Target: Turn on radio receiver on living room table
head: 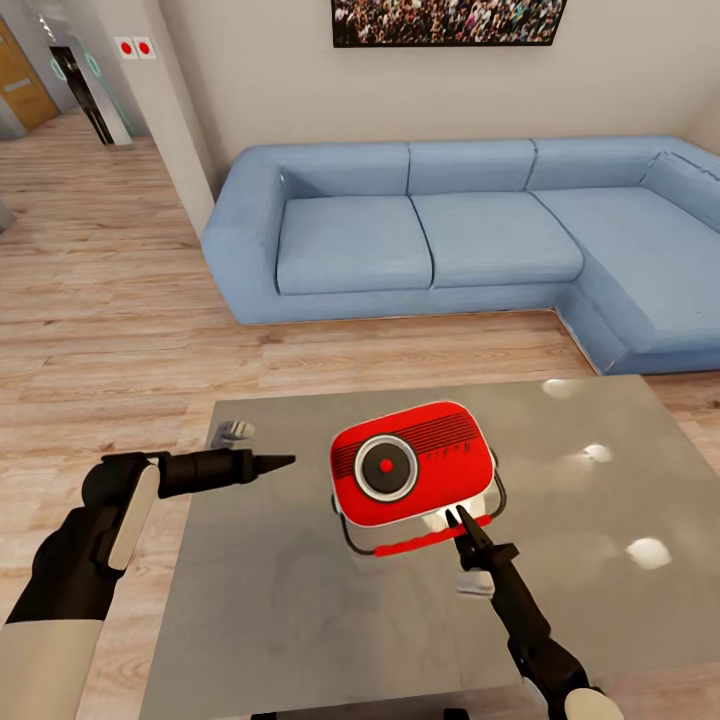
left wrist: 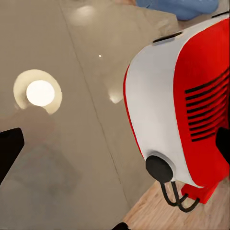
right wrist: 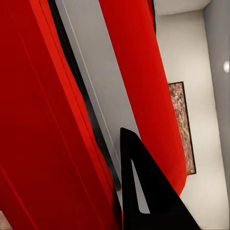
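The red radio receiver (head: 413, 475) sits face-up on the glossy grey coffee table (head: 300, 600) before the blue sofa (head: 470, 235); the right gripper (head: 461, 519) — fingers pinched together — touches its near edge; the left gripper (head: 275, 462), open and empty, hovers well apart.

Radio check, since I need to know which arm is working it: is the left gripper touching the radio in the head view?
No, the left gripper hangs over the table, apart from the radio.
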Available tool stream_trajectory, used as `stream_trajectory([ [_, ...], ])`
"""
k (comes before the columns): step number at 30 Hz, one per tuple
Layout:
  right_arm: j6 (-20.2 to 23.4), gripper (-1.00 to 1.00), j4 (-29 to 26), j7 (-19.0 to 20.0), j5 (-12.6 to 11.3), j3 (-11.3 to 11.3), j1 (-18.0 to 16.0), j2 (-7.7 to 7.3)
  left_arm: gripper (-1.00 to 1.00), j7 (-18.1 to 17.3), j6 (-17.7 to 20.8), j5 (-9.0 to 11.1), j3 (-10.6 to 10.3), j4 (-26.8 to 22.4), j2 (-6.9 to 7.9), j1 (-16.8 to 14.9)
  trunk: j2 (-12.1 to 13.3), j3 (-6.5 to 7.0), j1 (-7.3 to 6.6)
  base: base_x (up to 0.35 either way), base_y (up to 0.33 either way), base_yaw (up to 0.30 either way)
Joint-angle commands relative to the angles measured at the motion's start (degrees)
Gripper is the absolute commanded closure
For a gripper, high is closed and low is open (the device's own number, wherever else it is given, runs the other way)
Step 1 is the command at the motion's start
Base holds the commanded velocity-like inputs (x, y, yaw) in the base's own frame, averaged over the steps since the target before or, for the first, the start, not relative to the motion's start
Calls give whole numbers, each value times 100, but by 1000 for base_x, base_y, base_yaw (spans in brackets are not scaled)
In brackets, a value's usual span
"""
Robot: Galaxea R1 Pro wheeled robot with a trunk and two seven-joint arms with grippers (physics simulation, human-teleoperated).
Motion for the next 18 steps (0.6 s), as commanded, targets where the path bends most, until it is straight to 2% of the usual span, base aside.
stream_trajectory([
  [1, -30, 100, 33, -2, -31, -1, -1, 3, -100, -24, 3, -2, -4, -33, -5, 0, 0, 0, 0, 0, 0, 0],
  [7, -16, 100, 149, 6, -135, -11, -1, 19, -100, -216, 33, 3, -143, -119, -38, 0, 0, 0, 0, 0, 0, 0],
  [8, -215, 100, 147, 6, -135, -13, -1, 20, -100, -316, 35, 3, -218, -122, -42, 0, 0, 0, 0, 0, 0, 0],
  [10, -215, 100, 142, 7, -135, -17, -1, 21, -100, -361, 41, 9, -336, -134, -68, 0, 0, 0, 0, 0, 0, 0],
  [13, -214, 100, 136, 8, -135, -19, -1, 22, -100, -387, 44, 22, -436, -153, -212, 0, 0, 0, 0, 0, 0, 0],
  [17, -208, 100, 128, 8, -135, -21, -1, 22, -100, -401, 46, 23, -506, -192, -543, 0, 0, 0, 0, 0, 0, 0],
  [18, -207, 100, 127, 8, -135, -21, -1, 22, -100, -402, 46, 23, -511, -205, -582, 0, 0, 0, 0, 0, 0, 0],
])
